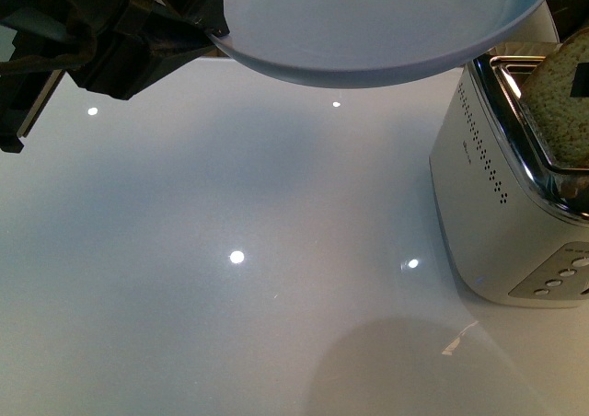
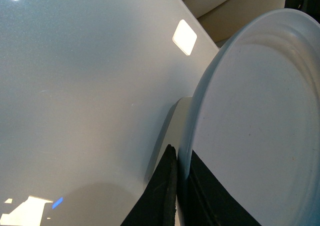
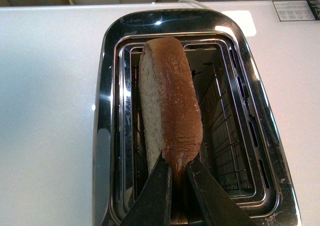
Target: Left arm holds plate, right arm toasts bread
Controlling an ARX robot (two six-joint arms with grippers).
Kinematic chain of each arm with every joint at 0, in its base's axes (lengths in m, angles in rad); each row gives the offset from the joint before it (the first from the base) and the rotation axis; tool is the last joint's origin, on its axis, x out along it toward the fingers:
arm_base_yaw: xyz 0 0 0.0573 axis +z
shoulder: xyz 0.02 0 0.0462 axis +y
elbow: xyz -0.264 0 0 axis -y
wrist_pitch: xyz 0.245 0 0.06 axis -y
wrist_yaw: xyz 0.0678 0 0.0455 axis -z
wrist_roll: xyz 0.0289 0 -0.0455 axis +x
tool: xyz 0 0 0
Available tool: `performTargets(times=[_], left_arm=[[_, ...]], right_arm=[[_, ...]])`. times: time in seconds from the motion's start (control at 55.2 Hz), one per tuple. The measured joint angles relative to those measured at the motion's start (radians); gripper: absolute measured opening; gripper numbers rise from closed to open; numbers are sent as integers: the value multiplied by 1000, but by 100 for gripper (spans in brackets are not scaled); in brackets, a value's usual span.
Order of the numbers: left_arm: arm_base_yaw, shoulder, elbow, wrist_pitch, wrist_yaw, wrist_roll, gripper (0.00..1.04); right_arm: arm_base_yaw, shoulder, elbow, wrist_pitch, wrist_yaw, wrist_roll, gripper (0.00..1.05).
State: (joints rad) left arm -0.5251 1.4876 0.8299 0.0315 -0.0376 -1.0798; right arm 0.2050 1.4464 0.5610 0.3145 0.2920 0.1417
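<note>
The pale blue-grey plate [image 1: 386, 25] hangs in the air at the top of the front view, held by its rim in my black left gripper [image 1: 213, 31]. In the left wrist view the plate [image 2: 260, 121] stands on edge with its rim pinched at my left gripper [image 2: 178, 158]. The bread [image 1: 561, 98] stands upright, part way into the silver toaster [image 1: 502, 195] at the right. In the right wrist view my right gripper [image 3: 178, 167] is shut on the crust of the bread [image 3: 170, 96], which sits in the left slot of the toaster [image 3: 250, 86].
The white glossy table [image 1: 230, 278] reflects ceiling lights. The toaster's button panel [image 1: 561, 273] faces the front. Cream chair backs [image 2: 235, 6] stand beyond the table's far edge. A white label [image 3: 295, 9] lies on the table beyond the toaster.
</note>
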Motion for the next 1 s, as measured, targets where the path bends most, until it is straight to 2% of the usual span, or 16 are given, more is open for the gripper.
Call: performTargets(times=[0.199,0.254,0.399,0.471,0.616,0.743,0.78,0.997], left_arm=[[0,0,0,0,0,0,3],[0,0,0,0,0,0,3],[0,0,0,0,0,0,3],[0,0,0,0,0,0,3],[0,0,0,0,0,0,3],[0,0,0,0,0,0,3],[0,0,0,0,0,0,3],[0,0,0,0,0,0,3]], right_arm=[[0,1,-2,-1,-2,5,3],[0,1,-2,-2,-4,8,9],[0,8,-28,-14,-23,23,39],[-1,7,-33,-18,-23,24,48],[-3,-42,-43,-34,-23,30,77],[-5,-106,-58,-49,-20,30,94],[-6,-130,-63,-56,-19,31,97],[-10,-346,-100,-134,2,29,96]])
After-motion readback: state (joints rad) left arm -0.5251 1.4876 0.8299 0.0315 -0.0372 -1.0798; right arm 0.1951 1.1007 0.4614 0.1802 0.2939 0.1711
